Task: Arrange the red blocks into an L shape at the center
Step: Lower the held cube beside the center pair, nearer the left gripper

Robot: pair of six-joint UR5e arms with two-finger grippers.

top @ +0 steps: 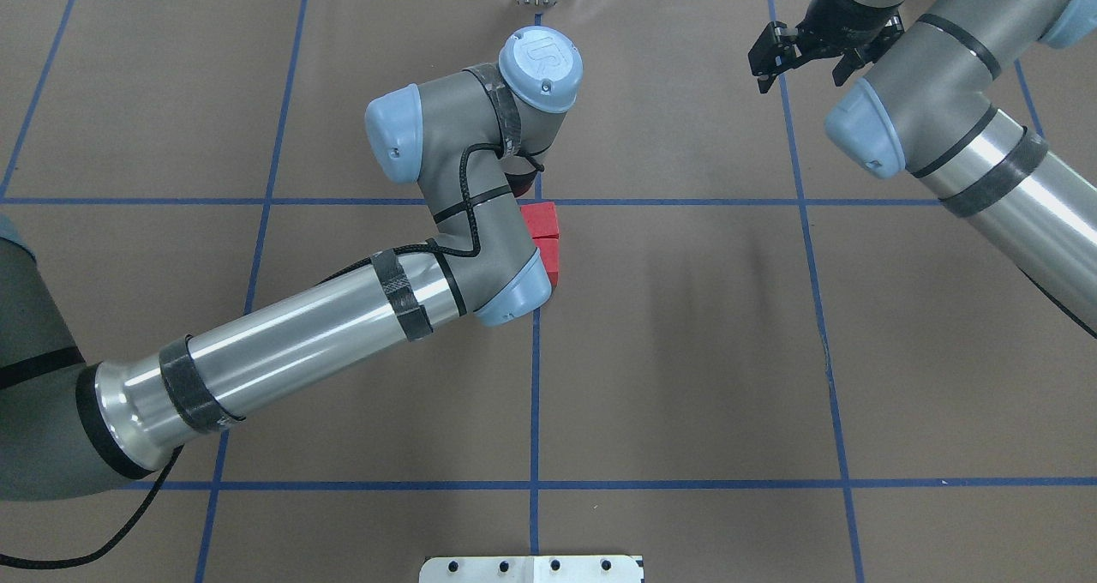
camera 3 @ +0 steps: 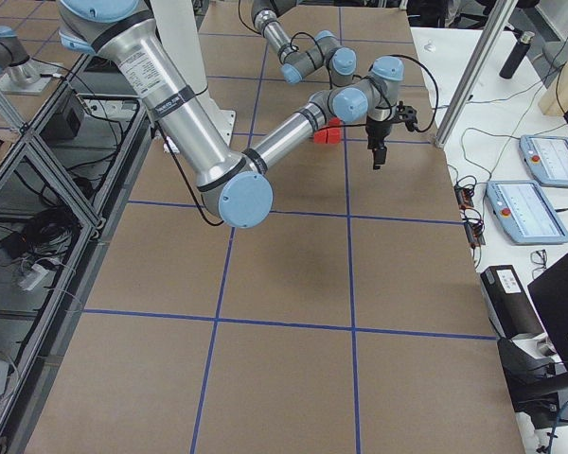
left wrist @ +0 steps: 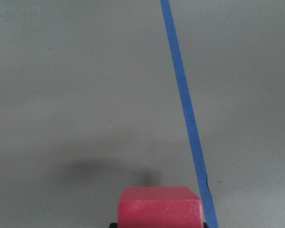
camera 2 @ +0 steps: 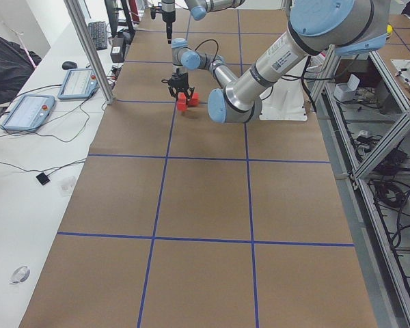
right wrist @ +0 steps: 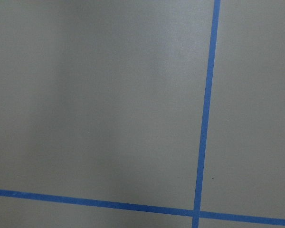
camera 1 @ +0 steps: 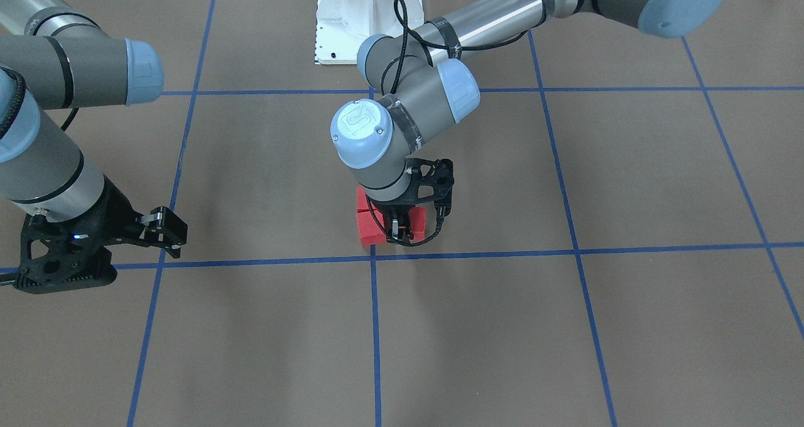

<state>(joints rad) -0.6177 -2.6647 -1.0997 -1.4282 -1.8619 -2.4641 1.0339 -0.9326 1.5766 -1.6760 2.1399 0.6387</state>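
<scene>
Two red blocks (camera 1: 368, 223) lie touching, side by side, just on the robot's side of the center tape crossing (camera 1: 374, 255); they also show in the overhead view (top: 543, 233). My left gripper (camera 1: 401, 231) points down right beside them. It is shut on the third red block (left wrist: 159, 206), which sits against the pair near the table surface. The left arm hides this gripper in the overhead view. My right gripper (camera 1: 171, 227) is open and empty, one grid square away to the robot's right (top: 765, 56).
The white robot base plate (camera 1: 364, 19) stands one grid square behind the blocks. A blue tape line (left wrist: 185, 109) runs just beside the held block. Tablets and cables lie beyond the table's far edge (camera 3: 535, 180).
</scene>
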